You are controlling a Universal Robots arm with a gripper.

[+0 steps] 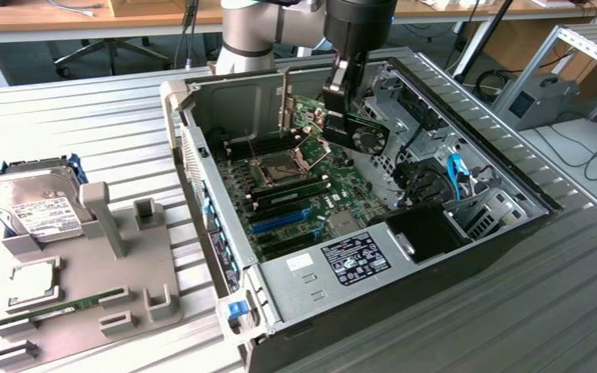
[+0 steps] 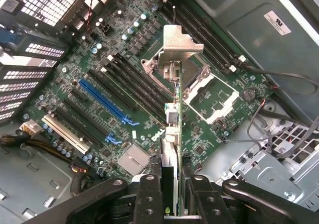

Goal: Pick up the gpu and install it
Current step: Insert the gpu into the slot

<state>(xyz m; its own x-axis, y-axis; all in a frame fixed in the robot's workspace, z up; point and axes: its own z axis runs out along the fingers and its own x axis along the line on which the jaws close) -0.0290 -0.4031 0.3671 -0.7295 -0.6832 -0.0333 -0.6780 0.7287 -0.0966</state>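
The gpu (image 1: 366, 134), a green card with a black round fan, hangs in the air inside the open computer case (image 1: 485, 148), above the motherboard (image 1: 298, 186). My gripper (image 1: 336, 105) comes down from above and is shut on the card's upper edge. In the wrist view the gpu (image 2: 172, 129) is seen edge-on between my two black fingers (image 2: 149, 199), and its silver end bracket (image 2: 177, 42) points away from me. The card hovers over the processor socket (image 2: 209, 97) and the board beside it, away from the long blue slot (image 2: 107, 102), clear of the board.
The case lies on its side on a slatted metal table, with drive bays and cables (image 1: 454, 175) along the exterior view's right. At the exterior view's left, a grey fixture (image 1: 122, 264) carries a hard drive (image 1: 34, 206), a processor (image 1: 31, 281) and a memory stick (image 1: 65, 305).
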